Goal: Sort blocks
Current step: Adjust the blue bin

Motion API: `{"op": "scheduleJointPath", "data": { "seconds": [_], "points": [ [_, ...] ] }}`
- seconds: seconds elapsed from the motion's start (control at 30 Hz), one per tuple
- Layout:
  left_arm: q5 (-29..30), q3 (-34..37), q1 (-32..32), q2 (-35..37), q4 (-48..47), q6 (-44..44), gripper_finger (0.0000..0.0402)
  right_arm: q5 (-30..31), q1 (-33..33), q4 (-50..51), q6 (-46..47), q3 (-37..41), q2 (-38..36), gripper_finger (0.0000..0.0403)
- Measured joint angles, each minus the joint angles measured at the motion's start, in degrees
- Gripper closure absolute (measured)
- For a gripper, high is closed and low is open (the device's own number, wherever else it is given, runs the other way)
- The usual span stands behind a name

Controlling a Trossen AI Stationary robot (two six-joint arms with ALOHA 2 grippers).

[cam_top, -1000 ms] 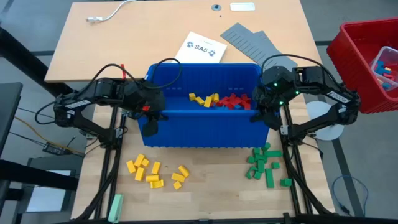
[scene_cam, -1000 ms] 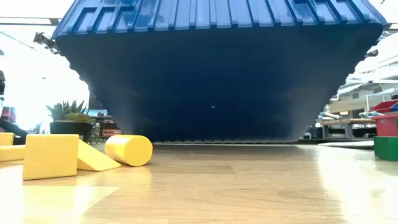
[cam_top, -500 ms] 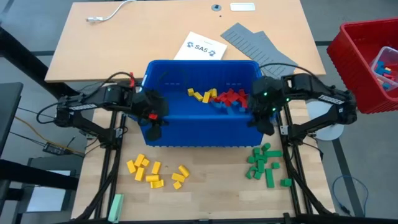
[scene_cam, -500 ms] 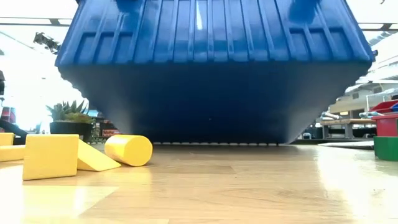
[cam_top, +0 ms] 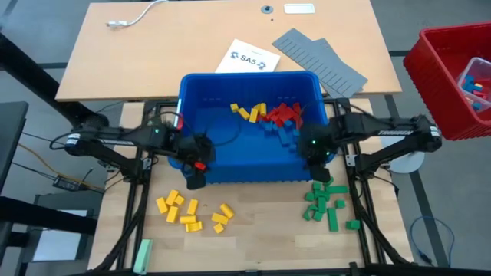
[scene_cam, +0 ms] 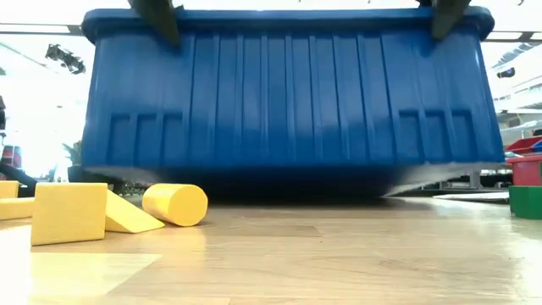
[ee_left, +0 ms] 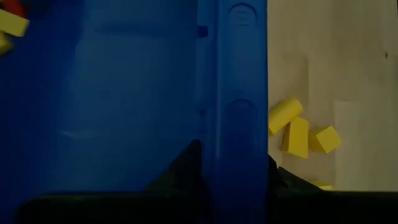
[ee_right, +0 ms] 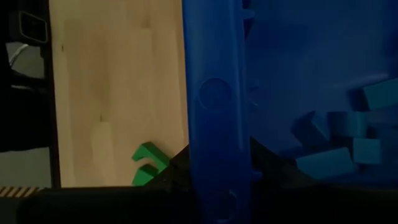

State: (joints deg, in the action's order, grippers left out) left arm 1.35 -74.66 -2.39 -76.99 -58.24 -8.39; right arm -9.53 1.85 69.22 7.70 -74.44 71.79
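Observation:
A blue bin [cam_top: 249, 126] stands mid-table, nearly level, with yellow [cam_top: 249, 113], red [cam_top: 282, 117] and blue blocks [cam_top: 280, 134] in its far half. My left gripper [cam_top: 196, 165] is shut on its near rim at the left end. My right gripper [cam_top: 318, 156] is shut on the same rim at the right end. Loose yellow blocks [cam_top: 190, 211] lie on the table near the bin's left corner. Green blocks [cam_top: 328, 201] lie near its right corner. In the low view the bin's near bottom edge [scene_cam: 254, 181] sits a little above the table. My left gripper grips the near wall's rim [ee_left: 239, 134] close to its left end, one finger inside the bin and one finger [ee_left: 277, 177] outside. The fingers slant down from the table's left and lie along the rim. The bin hangs nearly level. My right gripper grips the near wall's rim [ee_right: 217, 118] close to its right end, one finger [ee_right: 264, 155] inside the bin and one outside. It comes slanting down from the table's right, along the rim. The near wall is held slightly off the table.
A red basket [cam_top: 453, 77] stands off the table's right edge. Grey ridged panels [cam_top: 318, 57] and a printed sheet [cam_top: 245, 59] lie beyond the bin, and a white cable [cam_top: 134, 17] lies at the far left. A pale green bar [cam_top: 143, 253] lies at the near left.
Both grippers have sunk and come toward the near edge, keeping their hold on the rim. The bin, tipped away with its underside facing the low camera, has swung down to nearly level. The blocks inside have stayed in its far half.

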Motion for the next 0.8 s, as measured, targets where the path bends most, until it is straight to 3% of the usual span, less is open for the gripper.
{"op": "scheduleJointPath", "data": {
  "seconds": [0.43,0.6,0.8],
  "points": [
    [0.8,8.8,-3.3,-0.2,9.0,-1.4,0.0311,7.8,-8.3,-7.9,5.0,9.4,0.0,0.0322],
    [0.8,9.7,-4.5,-0.4,10.7,-2.4,0.028,8.2,-10.4,-9.5,9.5,10.6,0.4,0.0272],
    [1.1,8.7,-4.4,-0.6,15.0,-3.4,0.0212,10.0,-10.2,-10.4,10.7,9.2,0.5,0.0204]
  ]
}}
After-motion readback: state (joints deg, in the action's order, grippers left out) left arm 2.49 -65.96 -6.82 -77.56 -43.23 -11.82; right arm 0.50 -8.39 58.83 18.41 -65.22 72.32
